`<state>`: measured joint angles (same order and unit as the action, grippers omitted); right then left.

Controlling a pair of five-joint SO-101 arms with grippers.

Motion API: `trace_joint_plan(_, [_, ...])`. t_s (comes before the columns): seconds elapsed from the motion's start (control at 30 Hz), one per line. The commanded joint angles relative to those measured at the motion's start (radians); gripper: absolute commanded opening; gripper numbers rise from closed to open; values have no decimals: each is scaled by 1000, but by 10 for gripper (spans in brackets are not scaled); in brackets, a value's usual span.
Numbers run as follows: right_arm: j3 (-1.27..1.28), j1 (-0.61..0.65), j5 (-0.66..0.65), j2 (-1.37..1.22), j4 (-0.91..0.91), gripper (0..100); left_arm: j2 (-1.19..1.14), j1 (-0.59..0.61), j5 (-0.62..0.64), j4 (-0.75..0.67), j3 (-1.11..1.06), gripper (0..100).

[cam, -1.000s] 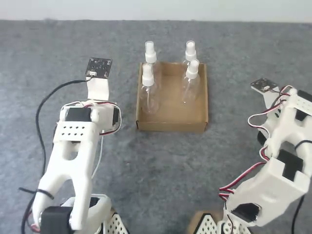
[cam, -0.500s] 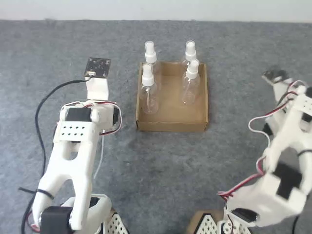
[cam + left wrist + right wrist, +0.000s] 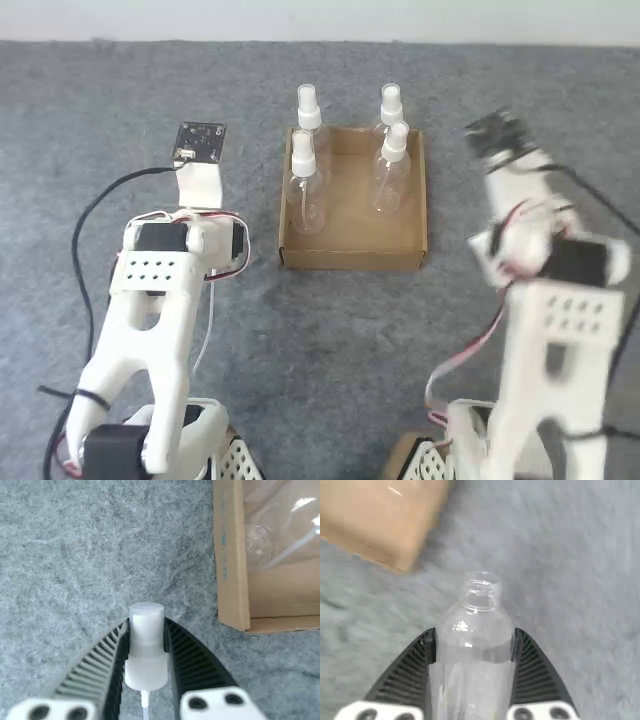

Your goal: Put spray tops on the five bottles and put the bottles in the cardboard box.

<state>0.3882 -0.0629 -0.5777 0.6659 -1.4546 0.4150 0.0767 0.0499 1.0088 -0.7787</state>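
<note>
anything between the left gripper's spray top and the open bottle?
Yes. The spray top in the left gripper and the bottle in the right gripper are on opposite sides of the cardboard box, which holds capped bottles.

The grey, felt-like table bears the open cardboard box, midway across, toward the back.

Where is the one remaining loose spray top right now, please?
The spray top is clamped in the left gripper, over the grey carpet beside the outer wall of the cardboard box.
</note>
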Motion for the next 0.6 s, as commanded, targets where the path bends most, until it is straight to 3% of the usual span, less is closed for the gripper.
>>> trace_joint_plan(0.0, [84,203,84,183,-10,6,51,5,11,-15,7,11])
trace_joint_plan(0.23, [187,390,106,197,2,6,71,5,11,-15,7,11])
trace_joint_plan(0.57, [345,674,255,191,214,6,413,5,34,-21,-114,12])
